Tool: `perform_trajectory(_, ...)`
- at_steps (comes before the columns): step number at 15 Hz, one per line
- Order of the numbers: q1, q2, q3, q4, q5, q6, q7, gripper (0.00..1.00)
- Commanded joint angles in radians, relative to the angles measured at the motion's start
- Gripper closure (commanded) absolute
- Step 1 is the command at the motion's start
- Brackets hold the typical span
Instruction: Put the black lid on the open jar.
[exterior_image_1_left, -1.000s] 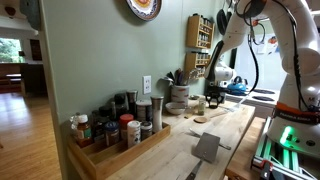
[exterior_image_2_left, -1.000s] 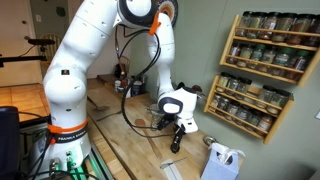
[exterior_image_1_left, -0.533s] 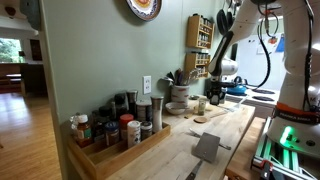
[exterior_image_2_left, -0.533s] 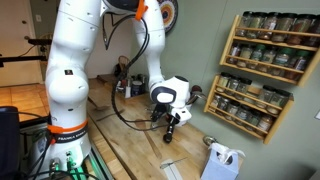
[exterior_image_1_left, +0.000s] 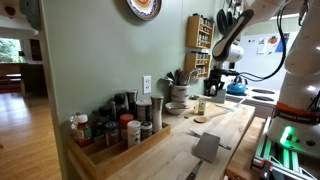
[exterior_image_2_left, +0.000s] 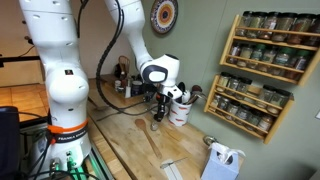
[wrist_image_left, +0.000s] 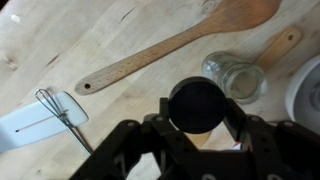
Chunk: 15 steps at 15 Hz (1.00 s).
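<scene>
Since a second ago the arm has risen, and the black lid (wrist_image_left: 196, 100) now hangs close to the open jar (wrist_image_left: 232, 76) — beside its mouth in the wrist view, not over it. The gripper (wrist_image_left: 198, 112) holds the lid at its rim, with the fingers (wrist_image_left: 164, 112) closed in on both sides. The jar stands on the wooden table (wrist_image_left: 60, 40), near a long wooden spoon (wrist_image_left: 170, 45) and the white crock (wrist_image_left: 310, 88) — a wire utensil (wrist_image_left: 52, 105) lies well apart

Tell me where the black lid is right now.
In the wrist view the black lid is gripped in the pincer, just left of the open jar and below the wooden spoon.
</scene>
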<state>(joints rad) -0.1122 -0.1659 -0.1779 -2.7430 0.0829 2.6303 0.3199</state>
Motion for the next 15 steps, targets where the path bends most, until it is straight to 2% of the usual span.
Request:
perform_trajectory(1, 0.0, -0.132, 0.071, -0.049, -0.008, -0.083, -0.001, 0.69)
perform_trajectory(3, 0.008, -0.108, 0.111, 0.001, -0.006, -0.121, 0.01, 0.69)
perform_trajectory(5, 0.008, -0.109, 0.143, -0.002, -0.012, -0.124, 0.021, 0.69)
perform_trajectory(9, 0.004, -0.073, 0.174, -0.002, -0.016, -0.061, 0.036, 0.69)
perform_trajectory(15, -0.015, 0.009, 0.184, -0.002, -0.047, 0.057, 0.091, 0.69)
